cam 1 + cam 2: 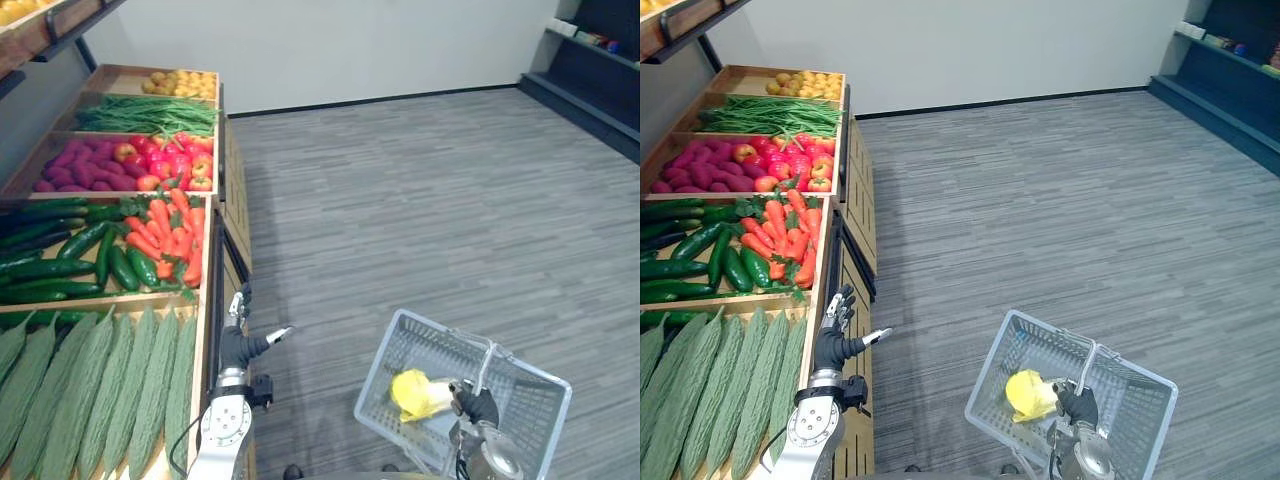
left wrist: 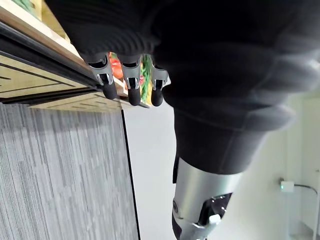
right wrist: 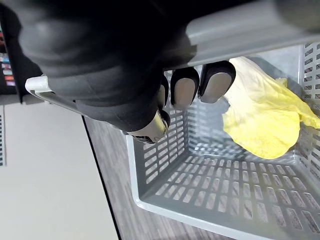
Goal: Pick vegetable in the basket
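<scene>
Yellow leafy vegetable (image 1: 420, 393) lies inside grey basket (image 1: 385, 365), close under handle (image 1: 487, 362). Basket hangs above carpet floor (image 1: 400, 200), handle gripped in curled fingers of right robot hand (image 1: 478, 405). Left robot hand (image 1: 830, 345) raised beside front edge of wooden produce stand (image 1: 207, 300), fingers straight and close together, thumb out, holding nothing.

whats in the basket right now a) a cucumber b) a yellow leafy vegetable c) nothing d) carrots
b: a yellow leafy vegetable lies inside the grey basket, which the right robot hand grips by its handle.
</scene>
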Robot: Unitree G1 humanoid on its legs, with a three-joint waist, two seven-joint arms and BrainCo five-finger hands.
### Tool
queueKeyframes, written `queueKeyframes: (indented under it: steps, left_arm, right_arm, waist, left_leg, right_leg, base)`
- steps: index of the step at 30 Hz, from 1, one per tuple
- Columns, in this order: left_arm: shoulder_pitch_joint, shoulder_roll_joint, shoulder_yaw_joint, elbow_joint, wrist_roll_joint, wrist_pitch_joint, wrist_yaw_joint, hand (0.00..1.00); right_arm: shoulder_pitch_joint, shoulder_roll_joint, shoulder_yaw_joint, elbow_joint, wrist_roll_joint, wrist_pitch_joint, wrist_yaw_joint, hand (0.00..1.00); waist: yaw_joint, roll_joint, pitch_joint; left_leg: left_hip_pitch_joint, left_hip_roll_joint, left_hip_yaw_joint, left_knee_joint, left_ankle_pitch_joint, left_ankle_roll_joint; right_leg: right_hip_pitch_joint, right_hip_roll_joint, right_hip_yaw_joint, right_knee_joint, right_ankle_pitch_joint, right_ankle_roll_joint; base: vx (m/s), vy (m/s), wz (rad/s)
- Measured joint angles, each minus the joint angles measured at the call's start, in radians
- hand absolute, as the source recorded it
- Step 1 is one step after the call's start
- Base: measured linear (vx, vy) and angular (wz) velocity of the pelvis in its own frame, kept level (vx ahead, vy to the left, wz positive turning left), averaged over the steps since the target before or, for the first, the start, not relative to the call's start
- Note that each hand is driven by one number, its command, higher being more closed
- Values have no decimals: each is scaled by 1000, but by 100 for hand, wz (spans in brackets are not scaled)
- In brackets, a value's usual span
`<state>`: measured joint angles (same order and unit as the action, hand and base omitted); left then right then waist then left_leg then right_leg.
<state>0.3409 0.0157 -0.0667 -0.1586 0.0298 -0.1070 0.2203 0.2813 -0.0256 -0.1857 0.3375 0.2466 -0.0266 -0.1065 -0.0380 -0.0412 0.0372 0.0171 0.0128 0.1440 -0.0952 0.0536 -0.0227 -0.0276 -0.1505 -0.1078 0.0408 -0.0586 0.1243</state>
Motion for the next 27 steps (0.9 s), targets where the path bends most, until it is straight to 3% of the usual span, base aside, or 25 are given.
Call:
queueKeyframes:
  steps: [2,4,5,6,7,9,10,12,14,16,17,19,20,21,22,23,24,26,27]
  left_arm:
    - [0,-2,9,0,0,0,1,0]
    - [-11,-15,17,-35,0,1,1,0]
    - [-23,-28,13,-52,0,-2,2,0]
    - [-31,-39,6,-57,2,-8,6,0]
    - [-37,-31,3,-57,3,-8,12,0]
    - [-56,-2,0,-65,3,-17,28,0]
    - [-66,17,19,-65,3,-20,38,0]
    - [-90,19,30,-44,4,-20,58,0]
    - [-123,18,18,-12,5,-19,69,0]
    - [-141,17,17,-7,11,-20,72,0]
    - [-144,16,17,-5,12,-23,72,0]
    - [-119,-27,5,-1,11,-24,71,0]
    - [-112,-50,-5,2,8,-24,71,0]
    - [-105,-58,-11,2,8,-24,71,0]
    - [-107,-65,-39,3,8,-24,66,0]
    - [-109,-65,-51,3,7,-24,64,0]
    - [-108,-69,-60,3,6,-25,62,0]
    - [-111,-68,-57,1,2,-29,64,0]
    - [-115,-68,-50,-2,2,-29,65,0]
  right_arm:
    - [-2,0,-16,0,-22,3,-5,100]
    - [-18,10,-34,-4,-32,4,-11,100]
    - [-27,-1,-44,-10,-38,5,-21,100]
    - [-53,-22,-63,-16,-52,4,-31,100]
    - [-65,-26,-88,-22,-59,2,-42,100]
    - [-88,-21,-97,-21,-61,1,-49,100]
    - [-114,-22,-103,-21,-61,-9,-49,100]
    - [-151,-27,-105,-23,-69,-13,-49,100]
    - [-147,-29,-103,-26,-96,-10,-47,100]
    - [-115,-31,-92,-40,-102,1,-46,100]
    - [-92,-35,-86,-51,-102,8,-45,100]
    - [-97,-77,-67,-53,-100,21,-49,100]
    - [-107,-91,-47,-58,-100,26,-49,100]
    - [-105,-95,-37,-74,-100,29,-48,100]
    - [-97,-102,-18,-110,-101,31,-47,100]
    - [-92,-101,-15,-126,-101,31,-47,100]
    - [-84,-102,0,-141,-103,31,-47,100]
    - [-71,-104,5,-161,-103,31,-53,100]
    - [-80,-104,-6,-166,-101,30,-64,100]
  waist:
    - [0,-4,3]
    - [-11,-28,49]
    - [-13,-3,76]
    - [-8,21,111]
    - [-23,41,109]
    - [-32,35,109]
    - [-28,26,117]
    - [-22,38,141]
    - [-23,48,154]
    - [-37,44,153]
    - [-50,41,143]
    - [-54,125,132]
    - [-49,134,131]
    - [-44,136,132]
    - [-36,138,135]
    - [-35,137,139]
    - [-27,127,147]
    - [-4,121,151]
    - [7,131,150]
  left_leg:
    - [-7,0,-2,17,-7,8]
    - [-73,-7,2,226,-153,17]
    - [-96,16,-5,321,-209,18]
    - [-110,47,-25,403,-274,52]
    - [-106,48,-58,409,-289,63]
    - [-87,52,-88,361,-290,67]
    - [-78,61,-89,322,-287,71]
    - [-55,80,-101,310,-290,65]
    - [2,85,-120,303,-310,44]
    - [33,86,-146,343,-375,11]
    - [43,104,-166,381,-427,-13]
    - [8,179,-179,542,-416,-60]
    - [-48,192,-181,665,-347,-75]
    - [-84,198,-175,743,-298,-75]
    - [-151,225,-144,933,-252,-73]
    - [-180,244,-112,1029,-255,-68]
    - [-214,274,-45,1170,-274,-36]
    - [-260,270,25,1192,-299,-9]
    - [-305,260,67,1158,-309,6]
  right_leg:
    - [7,-3,-3,2,14,-3]
    - [0,-43,-39,111,-41,56]
    - [-28,-37,-62,215,-60,68]
    - [-127,-50,-86,462,-57,48]
    - [-172,-61,-106,548,-81,0]
    - [-186,-42,-121,469,-135,-22]
    - [-208,-24,-135,376,-129,-34]
    - [-241,12,-115,265,-83,-36]
    - [-262,26,-49,161,9,-15]
    - [-282,21,-8,171,26,-22]
    - [-288,29,1,233,62,-46]
    - [-292,85,-36,339,3,-96]
    - [-283,91,-53,362,-24,-125]
    - [-262,95,-58,354,-32,-139]
    - [-195,105,-73,305,-40,-150]
    - [-148,112,-83,271,-42,-153]
    - [-26,121,-101,193,-46,-159]
    - [72,121,-114,133,-47,-160]
    - [114,120,-122,102,-50,-165]
  base:
    - [107,25,11]
    - [113,89,32]
    - [-32,57,21]
    - [-61,59,33]
    - [-25,65,48]
    - [202,1,55]
    - [311,-74,19]
    - [262,-79,-3]
    - [308,-95,14]
    - [490,-273,52]
    - [498,-315,60]
    - [676,-304,28]
    - [575,-233,2]
    - [552,-261,12]
    - [442,-183,21]
    - [754,-275,40]
    - [421,-128,42]
    - [421,-92,42]
    - [497,-41,39]
